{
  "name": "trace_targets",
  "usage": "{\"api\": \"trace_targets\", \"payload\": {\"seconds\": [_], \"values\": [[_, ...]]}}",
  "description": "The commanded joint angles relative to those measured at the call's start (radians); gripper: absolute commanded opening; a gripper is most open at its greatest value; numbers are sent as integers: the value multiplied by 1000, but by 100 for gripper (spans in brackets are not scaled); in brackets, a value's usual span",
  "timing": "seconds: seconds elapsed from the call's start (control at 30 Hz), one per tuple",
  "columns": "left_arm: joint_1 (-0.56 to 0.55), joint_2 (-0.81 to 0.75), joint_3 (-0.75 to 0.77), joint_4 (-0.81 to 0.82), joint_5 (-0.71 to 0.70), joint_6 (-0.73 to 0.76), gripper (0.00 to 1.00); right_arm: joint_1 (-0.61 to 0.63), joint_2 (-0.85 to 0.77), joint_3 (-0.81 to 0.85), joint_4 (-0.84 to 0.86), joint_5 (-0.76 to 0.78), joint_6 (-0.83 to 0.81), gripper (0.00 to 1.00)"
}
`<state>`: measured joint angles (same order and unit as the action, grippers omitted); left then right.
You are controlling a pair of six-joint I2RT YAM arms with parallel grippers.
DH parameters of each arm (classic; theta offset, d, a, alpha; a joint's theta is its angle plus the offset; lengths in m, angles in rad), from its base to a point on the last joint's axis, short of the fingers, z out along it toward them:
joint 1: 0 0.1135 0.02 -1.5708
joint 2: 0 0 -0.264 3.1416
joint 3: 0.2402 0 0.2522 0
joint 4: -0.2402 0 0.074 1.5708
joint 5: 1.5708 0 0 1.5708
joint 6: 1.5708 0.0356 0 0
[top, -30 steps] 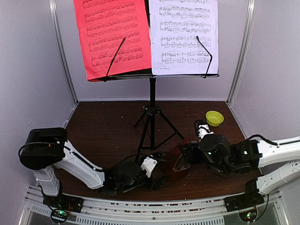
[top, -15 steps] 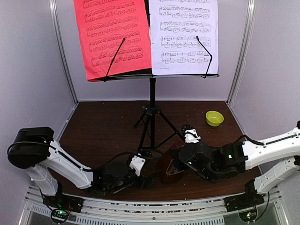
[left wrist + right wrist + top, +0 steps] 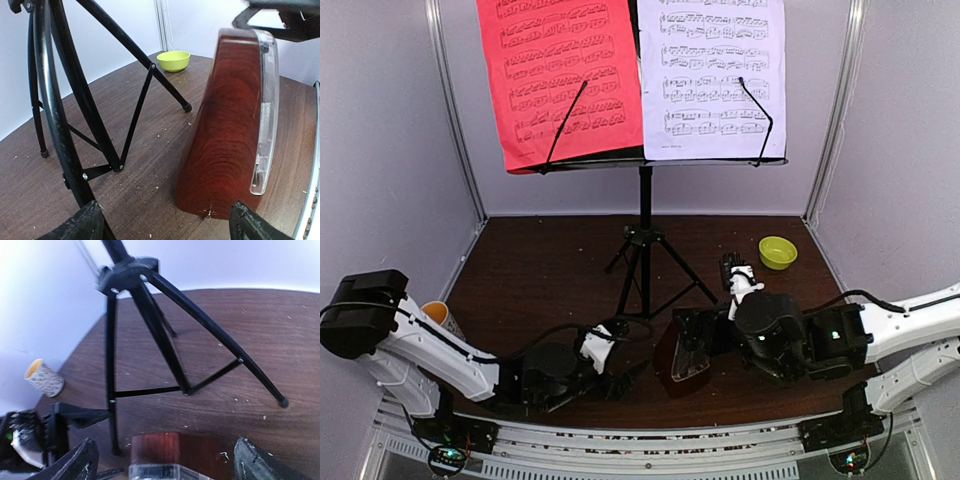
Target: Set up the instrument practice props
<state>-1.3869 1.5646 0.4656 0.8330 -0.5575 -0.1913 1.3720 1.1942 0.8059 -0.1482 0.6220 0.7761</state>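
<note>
The black music stand (image 3: 645,200) stands on its tripod at mid-table and carries a red sheet (image 3: 560,80) and a white sheet (image 3: 715,80). The brown metronome (image 3: 682,355) stands upright on the table, in front and right of the tripod. My right gripper (image 3: 698,335) is open around its top, and in the right wrist view the metronome (image 3: 170,452) shows a gap to each finger. My left gripper (image 3: 623,376) lies low and open, left of it. In the left wrist view the metronome (image 3: 225,130) stands ahead, off to the right, and a tripod leg (image 3: 60,125) runs by my left finger.
A yellow-green bowl (image 3: 777,251) sits at the back right. A patterned mug (image 3: 440,315) stands at the left edge, behind my left arm. The tripod's spread legs (image 3: 150,325) cross the floor between both grippers. Crumbs dot the brown tabletop (image 3: 540,270).
My right gripper brought the tilted metronome left, stood it on the table and opened off it. My left arm drew back leftward, uncovering the mug.
</note>
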Motion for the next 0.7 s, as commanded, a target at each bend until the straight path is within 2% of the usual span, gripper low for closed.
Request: {"api": "trace_targets", "payload": {"seconds": [0.0, 0.17, 0.27, 0.33, 0.5, 0.67], "values": [[-1, -56, -10, -23, 22, 2, 90, -44, -180, -126, 128, -112, -114, 93], [-1, -95, 2, -85, 44, 0, 89, -151, -356, -319, 142, -235, -107, 86], [-1, -108, 17, -111, 67, 0, 89, -253, -389, -407, 146, -319, -90, 79], [-1, -113, 29, -126, 78, 0, 89, -324, -391, -478, 205, -408, -92, 74], [-1, -118, 50, -149, 80, 6, 89, -442, -299, -548, 335, -530, -122, 49], [0, -108, 67, -151, 85, 5, 89, -445, -77, -526, 476, -616, -144, 39]]}}
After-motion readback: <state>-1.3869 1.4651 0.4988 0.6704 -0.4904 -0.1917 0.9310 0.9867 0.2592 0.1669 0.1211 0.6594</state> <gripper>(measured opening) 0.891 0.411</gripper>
